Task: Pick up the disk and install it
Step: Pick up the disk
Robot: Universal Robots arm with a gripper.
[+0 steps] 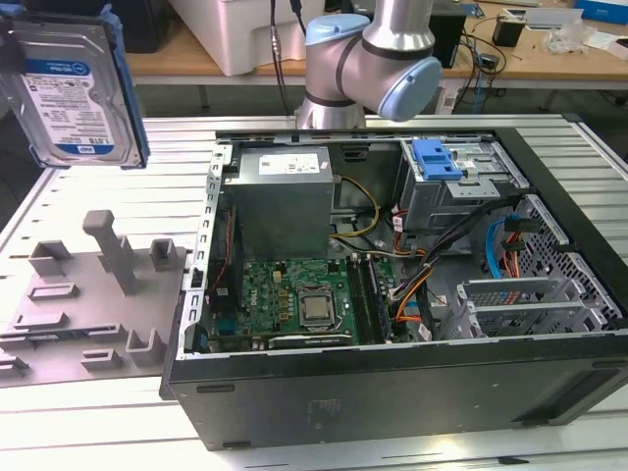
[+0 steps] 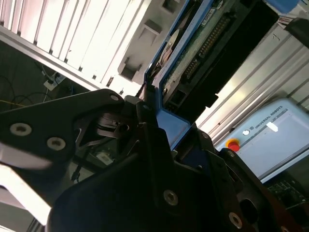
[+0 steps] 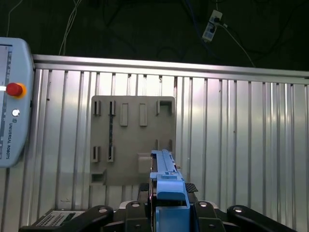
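Gripper (image 3: 166, 195): in both wrist views the black fingers (image 2: 145, 113) are seen drawn in tight on the disk's blue bracket (image 2: 171, 123); the disk is clamped edge-on between them.
Disk (image 1: 74, 90): held clear of the table, high on the exterior view's left, above the fixture plate. The white-and-blue label is turned towards that camera and slightly tilted. The green circuit-board side (image 2: 200, 46) is seen in the second wrist view.
Fixture plate (image 1: 69, 304): grey, with upright posts and slots, laid flat on the table just beside the computer case. In the first wrist view it (image 3: 133, 140) is seen beyond the disk's edge (image 3: 165, 166).
Teach pendant (image 3: 9, 121): pale grey with a red button, seen near the plate.
Computer case (image 1: 392, 392): black tower laid on its side, with its interior open upward.
Inside the case: a grey power supply (image 1: 285, 196) is set at the far wall, with a green motherboard (image 1: 285, 294) in front of it. A silver drive cage (image 1: 461, 186) with a blue latch (image 1: 437, 157) is seen towards the exterior view's right.
In the way: black, orange and blue cables (image 1: 422, 275) are strung between motherboard and drive cage.
Arm (image 1: 378, 59): grey and pale-blue joints are seen behind the case.
Surface: ribbed aluminium table (image 1: 118, 422).
Room: a wooden workbench (image 1: 530, 54) with a white box (image 1: 245, 29) is seen behind. Dark floor with loose wires and a power strip (image 3: 211, 26) is seen past the table's rail.
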